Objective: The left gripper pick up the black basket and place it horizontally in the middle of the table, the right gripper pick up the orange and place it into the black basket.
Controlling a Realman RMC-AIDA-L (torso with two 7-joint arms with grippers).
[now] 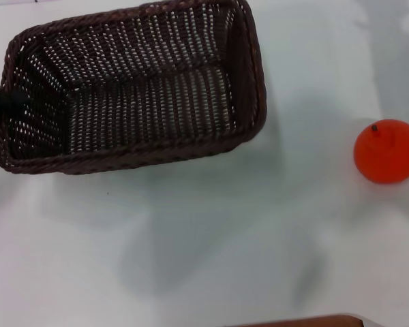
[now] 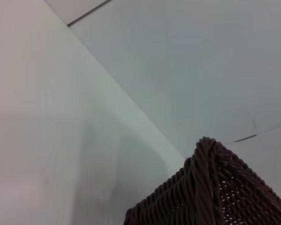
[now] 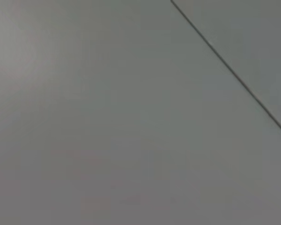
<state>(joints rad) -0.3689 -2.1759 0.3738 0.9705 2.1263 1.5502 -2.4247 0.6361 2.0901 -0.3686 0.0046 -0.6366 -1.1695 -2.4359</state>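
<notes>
The black basket (image 1: 129, 88) is in the upper left of the head view, long side running left to right and slightly tilted, its opening facing up. Its shadow falls well below it on the table (image 1: 211, 225), so it seems held above the surface. My left gripper (image 1: 1, 102) shows only as a dark piece at the basket's left short rim, gripping it. A corner of the basket's braided rim (image 2: 208, 187) shows in the left wrist view. The orange (image 1: 387, 151) sits on the table at the right, stem up, well apart from the basket. My right gripper is out of view.
A brown edge (image 1: 307, 320) shows at the bottom of the head view. The left wrist view shows the table's far edge (image 2: 131, 112). The right wrist view shows only a plain grey surface with a thin dark seam (image 3: 234, 75).
</notes>
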